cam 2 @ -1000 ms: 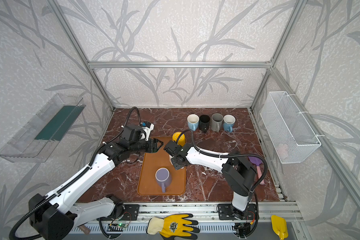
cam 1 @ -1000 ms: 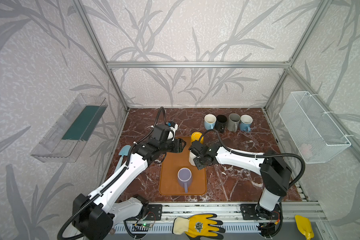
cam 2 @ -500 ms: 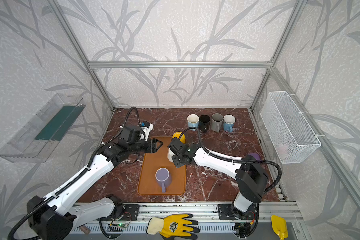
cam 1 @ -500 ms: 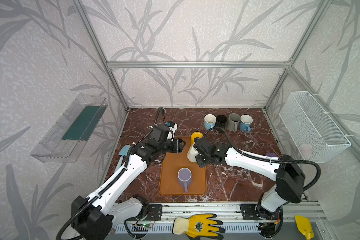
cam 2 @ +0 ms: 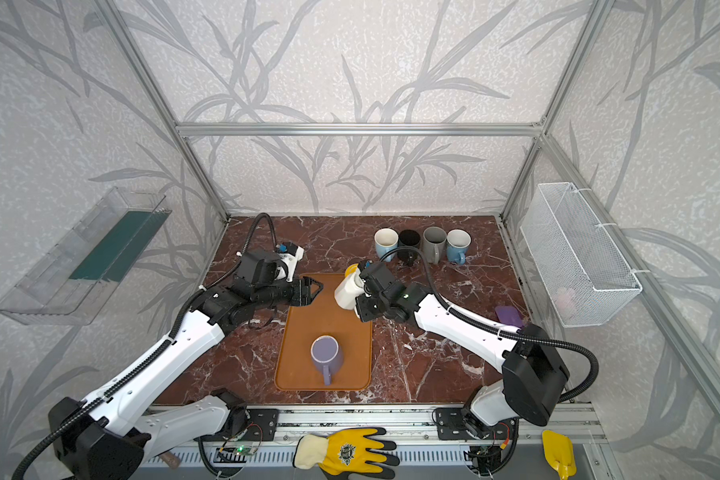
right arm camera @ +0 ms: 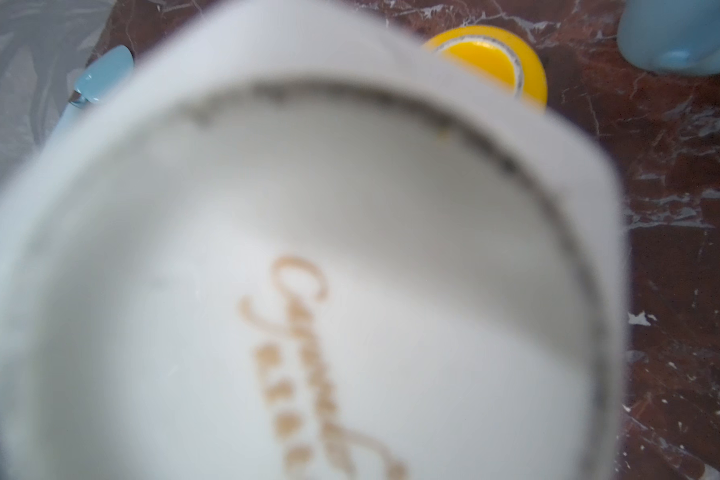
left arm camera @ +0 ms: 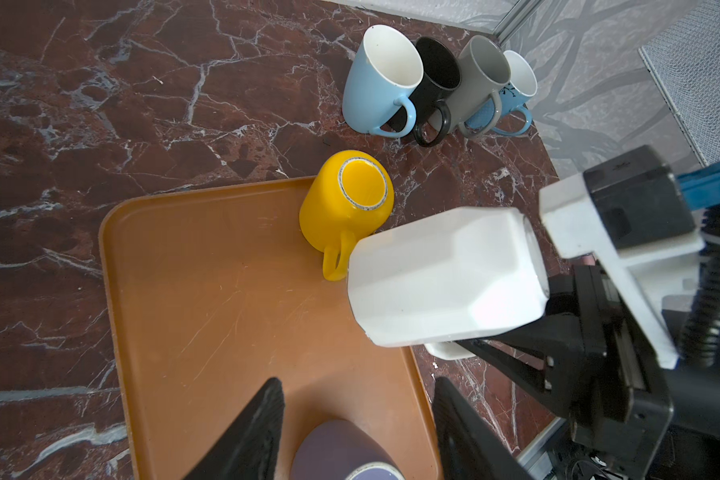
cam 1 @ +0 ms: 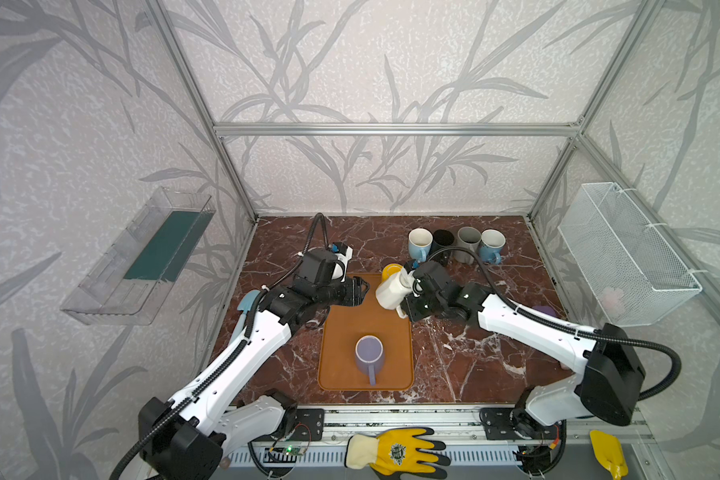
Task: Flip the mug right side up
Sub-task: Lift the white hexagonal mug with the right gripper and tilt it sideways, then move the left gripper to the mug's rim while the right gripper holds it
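White mug [cam 1: 391,291] sits just right of centre in both top views, lifted over the upper right corner of the orange tray [cam 1: 341,328]. It is tipped onto its side, mouth toward frame left and base toward the arm that holds it. In the right wrist view the blurred base fills the frame, with gold script on it [right arm camera: 308,332].

Right gripper [cam 1: 406,307]: jaws pressed together on the mug's handle, seen under the body in the left wrist view [left arm camera: 447,351].

Yellow mug [left arm camera: 346,203]: upside down, half on the tray's upper right corner, just beyond the white one.

Left gripper [cam 1: 358,291]: over the tray's upper left corner, fingers [left arm camera: 250,432] spread, nothing between them.

Purple mug [cam 1: 368,353]: upside down, lower middle of tray, handle toward the bottom of the frame.

Four upright mugs [cam 1: 454,245] stand in a row at upper right of the marble table [cam 1: 454,365].
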Controlling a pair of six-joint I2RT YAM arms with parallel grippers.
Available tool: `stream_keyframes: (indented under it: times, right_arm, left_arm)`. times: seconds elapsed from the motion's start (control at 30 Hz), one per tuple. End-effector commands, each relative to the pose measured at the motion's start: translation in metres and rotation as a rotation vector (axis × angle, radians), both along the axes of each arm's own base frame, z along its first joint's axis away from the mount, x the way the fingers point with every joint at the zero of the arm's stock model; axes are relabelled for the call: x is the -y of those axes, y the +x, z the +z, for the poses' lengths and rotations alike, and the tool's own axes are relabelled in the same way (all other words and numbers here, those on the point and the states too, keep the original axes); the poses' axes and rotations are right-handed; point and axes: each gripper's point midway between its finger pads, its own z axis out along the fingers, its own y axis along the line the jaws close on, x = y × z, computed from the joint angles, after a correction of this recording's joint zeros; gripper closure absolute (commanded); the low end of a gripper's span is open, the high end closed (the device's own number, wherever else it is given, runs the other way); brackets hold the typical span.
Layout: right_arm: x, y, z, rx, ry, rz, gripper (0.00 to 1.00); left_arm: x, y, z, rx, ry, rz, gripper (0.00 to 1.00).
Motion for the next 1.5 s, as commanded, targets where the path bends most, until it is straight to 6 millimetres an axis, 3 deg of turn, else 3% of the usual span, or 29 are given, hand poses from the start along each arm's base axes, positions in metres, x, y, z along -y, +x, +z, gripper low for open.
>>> stream_keyframes:
  times: [0.0, 0.4, 0.63, 1.07, 1.47]
  right_arm:
    - [-0.013, 0.014, 0.057, 0.129, 0.188, 0.028, 1.0]
    - [-0.003, 0.036, 0.117, 0.189, 0.452, 0.053, 1.0]
    - [-0.003, 0.035, 0.146, 0.223, 0.6, 0.11, 1.0]
    - [-0.019, 0.026, 0.179, 0.258, 0.79, 0.235, 1.0]
    - [-0.031, 0.01, 0.199, 0.237, 0.943, 0.366, 1.0]
  left_arm:
    - [0.0, -0.001, 0.017, 0.027, -0.014, 0.004, 0.41]
    - [0.003, -0.002, 0.025, 0.038, -0.071, -0.008, 0.41]
    - [0.01, -0.003, 0.035, 0.046, -0.189, -0.056, 0.41]
    - [0.026, -0.016, 0.055, 0.081, -0.465, -0.224, 0.41]
    - [0.032, -0.031, 0.08, 0.189, -0.601, -0.329, 0.43]
